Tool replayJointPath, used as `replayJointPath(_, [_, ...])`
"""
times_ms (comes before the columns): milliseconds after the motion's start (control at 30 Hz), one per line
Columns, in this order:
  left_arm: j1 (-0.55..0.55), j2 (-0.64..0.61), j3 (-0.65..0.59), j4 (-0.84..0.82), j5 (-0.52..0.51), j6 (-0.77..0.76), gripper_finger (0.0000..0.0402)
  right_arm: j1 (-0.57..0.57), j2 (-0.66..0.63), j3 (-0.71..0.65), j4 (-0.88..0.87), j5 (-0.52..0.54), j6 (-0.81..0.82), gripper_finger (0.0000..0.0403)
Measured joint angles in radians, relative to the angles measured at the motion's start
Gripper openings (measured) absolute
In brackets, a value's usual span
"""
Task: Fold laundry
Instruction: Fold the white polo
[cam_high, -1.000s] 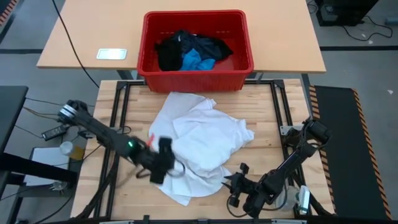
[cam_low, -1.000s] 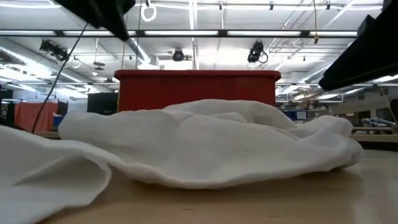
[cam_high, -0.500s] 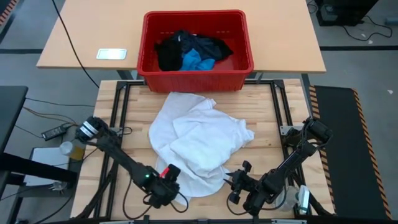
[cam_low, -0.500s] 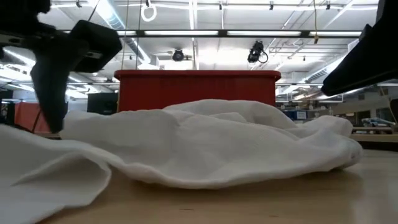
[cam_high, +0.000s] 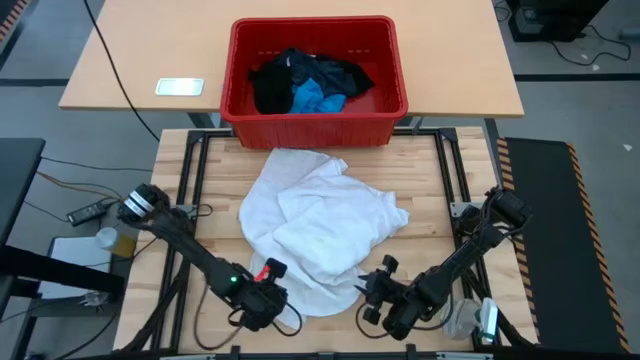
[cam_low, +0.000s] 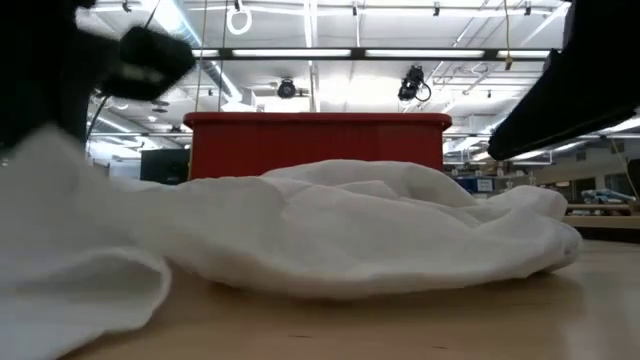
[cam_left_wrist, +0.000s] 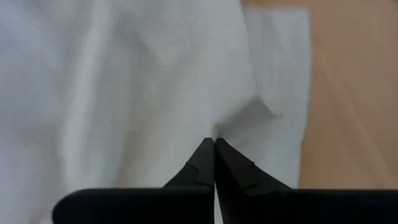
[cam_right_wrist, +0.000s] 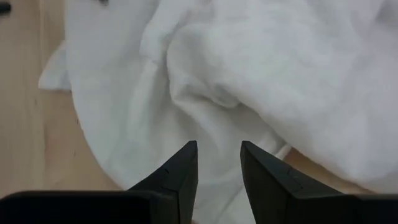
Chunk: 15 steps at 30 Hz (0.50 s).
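Note:
A crumpled white shirt (cam_high: 320, 230) lies in the middle of the wooden table (cam_high: 425, 180); it also shows in the low view (cam_low: 340, 230). My left gripper (cam_high: 272, 288) is at the shirt's near-left edge and is shut on the cloth (cam_left_wrist: 214, 143). My right gripper (cam_high: 370, 287) stands open at the shirt's near-right edge. Its fingers (cam_right_wrist: 217, 149) point at the white cloth with a gap between them and nothing in it. The black garments (cam_high: 275, 85) and the bright blue piece (cam_high: 318, 98) lie in the red crate (cam_high: 385, 105). My left gripper pinches the white shirt near its near-left edge (cam_left_wrist: 219, 127) between its two shut fingertips. The cloth puckers in creases that run out from the tips. One layer or several, I cannot tell. That part of the shirt (cam_low: 50, 190) stands raised, and the rest lies on the table.
The red crate (cam_low: 315, 140) stands just beyond the table's far edge, on a tan tabletop (cam_high: 450, 60). A small white flat object (cam_high: 179, 87) lies on that top too. Bare wood shows to the shirt's left (cam_high: 200, 190) and right.
My left gripper has moved from beside the shirt's left side toward the table's near edge. It has come down at the shirt's near-left edge and shut on the cloth. That part of the shirt now stands higher in the low view; the rest has stayed put.

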Motion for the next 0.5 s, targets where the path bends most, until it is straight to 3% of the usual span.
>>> replayJointPath(200, [-0.053, -0.229, 0.001, -0.140, -0.118, -0.079, 0.0002, 0.013, -0.019, 0.166, -0.256, -0.011, -0.011, 0.0127])
replayJointPath(333, [-0.079, -0.380, 0.000, -0.245, -0.325, -0.187, 0.0001, 0.016, -0.019, 0.217, -0.335, 0.014, -0.076, 0.0126])
replayJointPath(500, [-0.111, -0.544, 0.000, -0.286, -0.571, -0.241, 0.0001, -0.002, -0.018, 0.174, -0.315, 0.047, -0.158, 0.0127])
